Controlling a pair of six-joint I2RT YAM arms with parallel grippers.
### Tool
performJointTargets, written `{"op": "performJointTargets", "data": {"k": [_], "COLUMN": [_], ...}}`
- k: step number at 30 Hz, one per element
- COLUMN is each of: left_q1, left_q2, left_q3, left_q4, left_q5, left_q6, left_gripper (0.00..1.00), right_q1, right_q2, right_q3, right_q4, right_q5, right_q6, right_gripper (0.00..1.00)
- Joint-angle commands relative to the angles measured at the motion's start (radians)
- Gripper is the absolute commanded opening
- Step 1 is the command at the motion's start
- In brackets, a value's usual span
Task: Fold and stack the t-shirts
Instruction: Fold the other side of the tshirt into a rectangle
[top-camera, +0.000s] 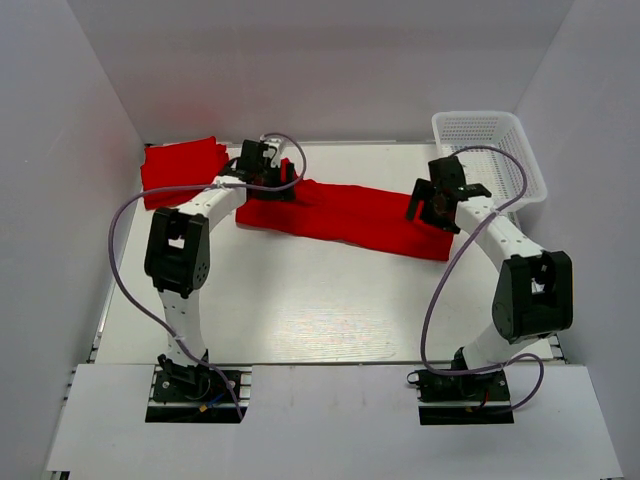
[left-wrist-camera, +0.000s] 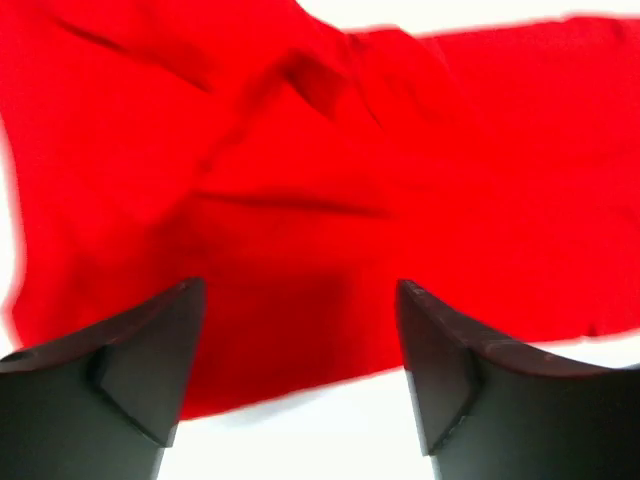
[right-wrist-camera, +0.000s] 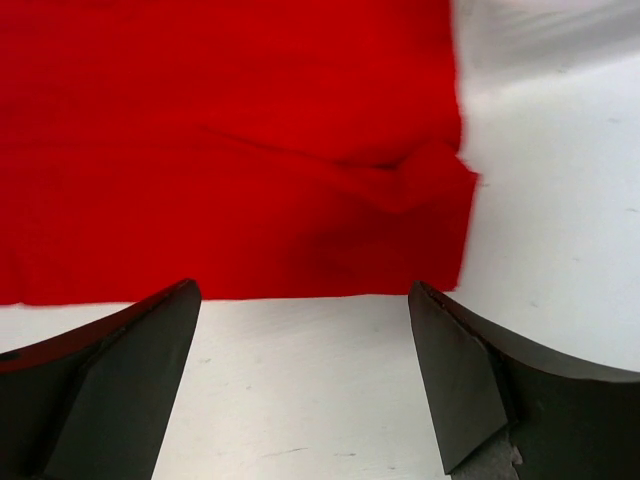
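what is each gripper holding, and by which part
Nothing. Both the left gripper and right gripper stand open above the long folded red cloth t-shirt, no cloth between the jaws.

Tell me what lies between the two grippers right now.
In the top view, a red t-shirt, folded into a long strip, runs from the left gripper to the right gripper.

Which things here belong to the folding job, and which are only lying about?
Belong to the job:
- long red t-shirt, mid-table
- folded red pile, back left, count unclear

Lying about:
- white mesh basket, back right
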Motion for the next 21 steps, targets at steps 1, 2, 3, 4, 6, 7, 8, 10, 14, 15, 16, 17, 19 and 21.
{"op": "performJointTargets", "data": {"k": [1,2,3,4,6,7,8,10,14,15,16,17,19,21], "left_q1": [-0.006,-0.006,-0.006,-0.006,-0.006,-0.006,-0.006,0.005,0.014,0.014,0.014,0.014,0.014,0.014], "left_q2": [-0.073,-0.058,-0.046,-0.012,0.023,0.038,0.063,0.084,0.117,0.149,0.163,0.18,0.228,0.268], "left_q3": [-0.077,-0.09,-0.099,-0.082,-0.058,-0.044,-0.021,0.01,0.051,0.063,0.091,0.106,0.155,0.226], "left_q4": [0.057,0.068,0.068,0.078,0.062,0.049,0.048,0.048,-0.007,-0.025,-0.042,-0.071,-0.096,-0.11], "left_q5": [0.166,0.204,0.214,0.214,0.203,0.193,0.18,0.18,0.085,0.064,0.035,0.025,-0.013,-0.013], "left_q6": [-0.066,-0.086,-0.086,-0.097,-0.122,-0.131,-0.145,-0.163,-0.163,-0.163,-0.163,-0.163,-0.172,-0.172], "left_gripper": [0.83,0.81,0.81,0.8,0.78,0.78,0.78,0.78,0.78,0.78,0.78,0.78,0.78,0.78], "right_q1": [0.025,0.029,0.037,0.041,0.04,0.042,0.039,0.034,0.025,0.02,0.017,0.019,0.019,0.017], "right_q2": [-0.013,0.021,0.037,0.061,0.106,0.121,0.174,0.223,0.331,0.377,0.395,0.408,0.432,0.429], "right_q3": [-0.008,-0.004,0.005,0.016,0.03,0.048,0.073,0.093,0.185,0.194,0.225,0.243,0.24,0.193], "right_q4": [0.063,0.071,0.079,0.086,0.114,0.123,0.131,0.16,0.182,0.176,0.16,0.139,0.124,0.09], "right_q5": [-0.098,-0.112,-0.129,-0.157,-0.177,-0.187,-0.186,-0.163,-0.1,-0.099,-0.1,-0.082,-0.065,-0.077], "right_q6": [-0.041,-0.044,-0.05,-0.049,-0.059,-0.053,-0.053,-0.059,-0.068,-0.071,-0.072,-0.075,-0.07,-0.062], "right_gripper": [0.9,0.9,0.9,0.9,0.9,0.9,0.9,0.9,0.9,0.9,0.9,0.9,0.9,0.9]}}
